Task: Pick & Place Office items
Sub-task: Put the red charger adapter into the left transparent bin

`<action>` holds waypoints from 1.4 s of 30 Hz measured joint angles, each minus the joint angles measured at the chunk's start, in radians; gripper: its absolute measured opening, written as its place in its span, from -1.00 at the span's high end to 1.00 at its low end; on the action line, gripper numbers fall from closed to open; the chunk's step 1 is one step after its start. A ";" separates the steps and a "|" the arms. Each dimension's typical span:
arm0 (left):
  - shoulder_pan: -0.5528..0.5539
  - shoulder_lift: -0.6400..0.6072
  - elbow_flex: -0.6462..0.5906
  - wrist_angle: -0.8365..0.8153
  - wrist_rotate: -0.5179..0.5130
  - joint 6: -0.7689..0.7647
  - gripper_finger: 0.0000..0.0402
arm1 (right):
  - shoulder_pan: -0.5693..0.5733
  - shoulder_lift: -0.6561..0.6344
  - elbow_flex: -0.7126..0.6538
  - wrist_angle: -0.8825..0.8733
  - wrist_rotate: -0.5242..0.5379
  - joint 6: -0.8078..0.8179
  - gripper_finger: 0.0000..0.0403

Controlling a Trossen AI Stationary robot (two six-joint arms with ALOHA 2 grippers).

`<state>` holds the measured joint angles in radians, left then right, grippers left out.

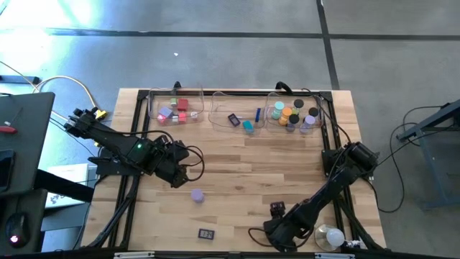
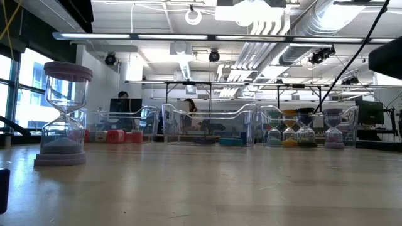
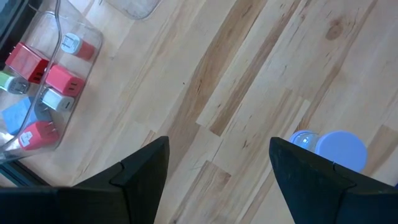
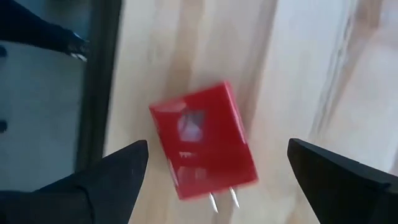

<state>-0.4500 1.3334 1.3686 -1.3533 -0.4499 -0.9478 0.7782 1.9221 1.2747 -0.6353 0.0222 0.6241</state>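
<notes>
A red block (image 4: 202, 140) with two metal prongs lies flat on the wooden table near its front edge. My right gripper (image 4: 217, 149) hangs open above it, one finger on either side, touching nothing. In the high view that gripper (image 1: 277, 232) hides the block. My left gripper (image 1: 180, 173) waits open over the table's left half, with nothing between its fingers (image 3: 143, 168). Near it a lilac-capped sand timer (image 1: 197, 195) stands upright on its base (image 2: 61, 160). It shows beside the left gripper's finger in the left wrist view (image 3: 339, 149).
Three clear trays stand along the far edge. The left one (image 1: 176, 108) holds red and pink blocks, the middle one (image 1: 237, 116) a blue stick and teal piece, the right one (image 1: 295, 115) several round-capped timers. A white bulb (image 1: 332, 237) and a small dark piece (image 1: 206, 233) (image 1: 277, 208) lie near the front.
</notes>
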 joint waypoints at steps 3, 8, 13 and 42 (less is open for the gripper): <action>0.000 0.000 0.000 0.000 0.000 0.000 -0.34 | -0.002 0.000 0.000 0.040 0.002 -0.003 -0.86; 0.000 0.000 0.000 0.000 0.000 0.009 -0.34 | -0.002 0.015 0.000 0.031 -0.002 -0.026 -0.86; 0.000 0.000 0.000 0.000 0.001 0.008 -0.34 | -0.001 0.047 0.002 0.035 -0.029 -0.028 -0.86; 0.000 0.000 -0.005 0.025 0.001 -0.056 -0.34 | -0.016 0.061 0.002 0.002 -0.030 -0.046 -0.07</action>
<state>-0.4500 1.3334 1.3632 -1.3286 -0.4493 -1.0033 0.7627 1.9827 1.2770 -0.6331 -0.0081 0.5786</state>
